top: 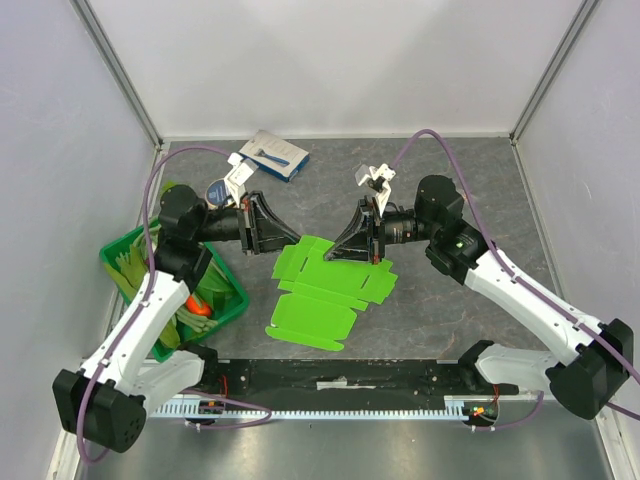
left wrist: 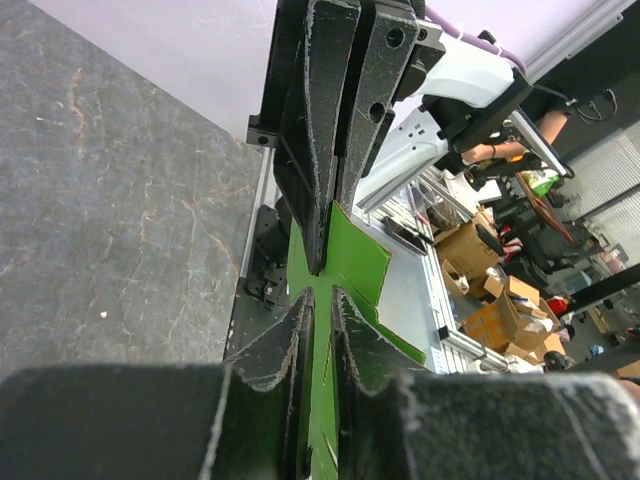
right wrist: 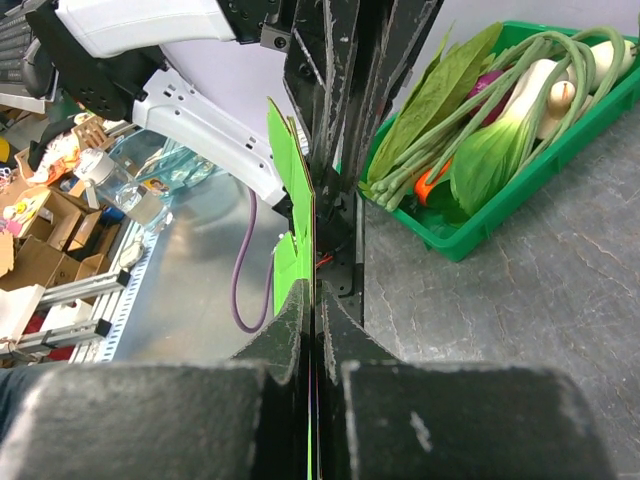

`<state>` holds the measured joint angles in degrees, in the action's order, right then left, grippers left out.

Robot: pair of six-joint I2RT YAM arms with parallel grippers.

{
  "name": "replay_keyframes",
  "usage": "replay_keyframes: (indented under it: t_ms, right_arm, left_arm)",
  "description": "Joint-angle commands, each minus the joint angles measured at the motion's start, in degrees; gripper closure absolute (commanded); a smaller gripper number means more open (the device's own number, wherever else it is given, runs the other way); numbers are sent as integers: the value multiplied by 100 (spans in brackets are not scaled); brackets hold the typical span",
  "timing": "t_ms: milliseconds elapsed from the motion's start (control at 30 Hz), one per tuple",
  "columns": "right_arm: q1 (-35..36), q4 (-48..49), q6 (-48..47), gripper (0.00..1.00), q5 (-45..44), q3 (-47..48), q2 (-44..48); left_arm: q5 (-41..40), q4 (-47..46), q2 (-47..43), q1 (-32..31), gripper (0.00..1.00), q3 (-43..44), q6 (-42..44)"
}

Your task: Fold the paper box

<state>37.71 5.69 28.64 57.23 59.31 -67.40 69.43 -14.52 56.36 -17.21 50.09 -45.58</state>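
I have the paper box (top: 325,290) in both claws, near the middle of the bench (top: 450,180). My left claw (top: 287,242) is pinched narrow on the far left part of the lime-green card. In the left wrist view the green sheet runs straight up between my two fingers (left wrist: 290,340), touching both. My right claw (top: 338,252) faces it from the other side, closed tight on the far middle part of the same card. From the right wrist I see only a thin bright line of card squeezed between the fingers (right wrist: 285,330).

The two claws point at each other tip to tip, very near, with a strip of the card between them. That far part of the box is seen nearly edge-on from the right wrist, and at a slant from the left. The rest spreads toward the near edge of the bench, flaps and tabs still open and mostly flat.

To my left sits the darker green crate (right wrist: 530,195), holding leafy stalks and something orange — near the box but not touching it. At the far side of the bench lies a flat blue-and-white carton (top: 272,153), well apart from the card.
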Motion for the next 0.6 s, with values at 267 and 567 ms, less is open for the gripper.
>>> replay_keyframes:
  t_ms: [267,567]
  right_arm:
    - [43,292,62,100,236,55,-63]
    - [78,538,317,100,157,72,-81]
  left_arm:
    - [352,-1068,165,-256,69,300,-574]
    - [493,-895,244,-590,65,282,-470]
